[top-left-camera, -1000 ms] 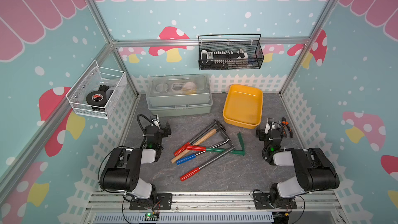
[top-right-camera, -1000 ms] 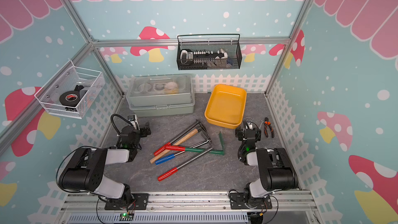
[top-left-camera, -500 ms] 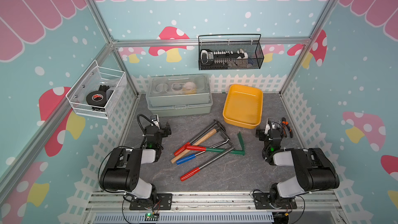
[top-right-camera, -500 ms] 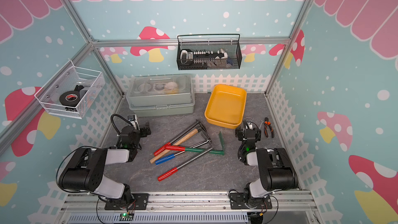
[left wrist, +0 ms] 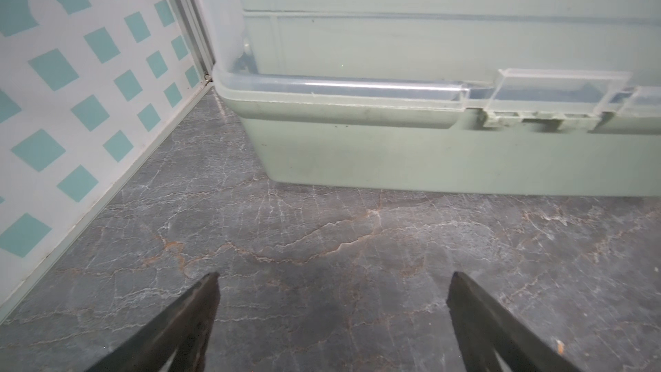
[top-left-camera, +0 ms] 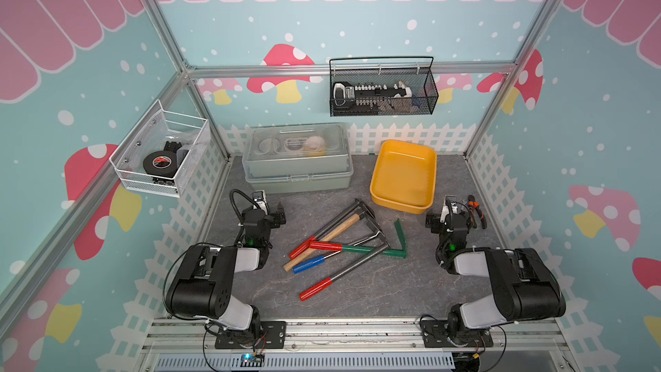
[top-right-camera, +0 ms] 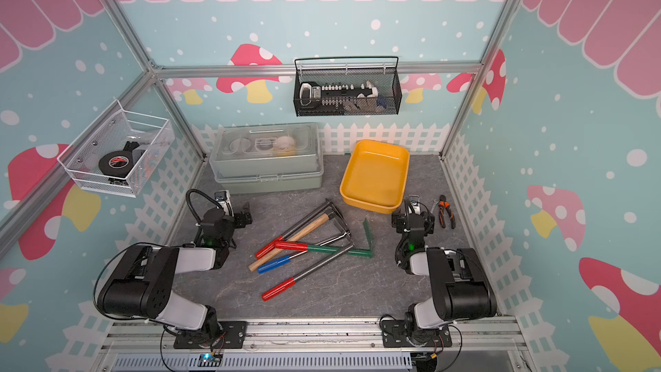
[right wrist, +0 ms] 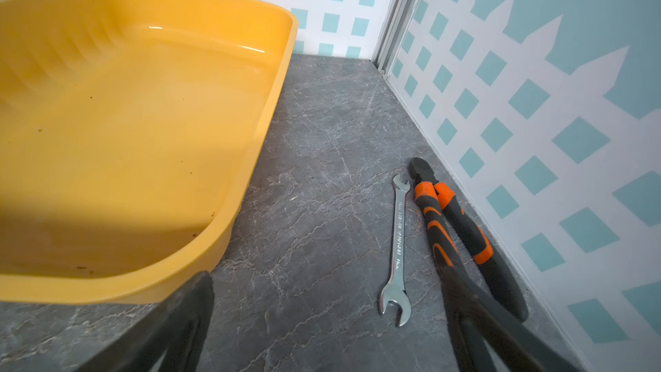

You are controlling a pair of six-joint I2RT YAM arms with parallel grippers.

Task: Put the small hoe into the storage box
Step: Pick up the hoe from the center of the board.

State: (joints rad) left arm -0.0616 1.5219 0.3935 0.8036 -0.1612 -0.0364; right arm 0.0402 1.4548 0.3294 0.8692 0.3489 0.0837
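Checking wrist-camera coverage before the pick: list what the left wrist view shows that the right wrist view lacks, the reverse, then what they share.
Left wrist only: the grey-green case with its translucent lid.
Right wrist only: the yellow storage box, plus a silver wrench and orange-grey pliers lying near the wall.
Both: grey marbled tabletop, white lattice fence, and each arm's own open, empty hand: left hand, right hand.

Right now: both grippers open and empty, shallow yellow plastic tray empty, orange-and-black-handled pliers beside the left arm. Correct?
Wrong arm: the orange-and-black-handled pliers lie beside the right gripper, as the right wrist view shows. Rest holds: left gripper and right one open and empty, shallow yellow plastic tray empty.
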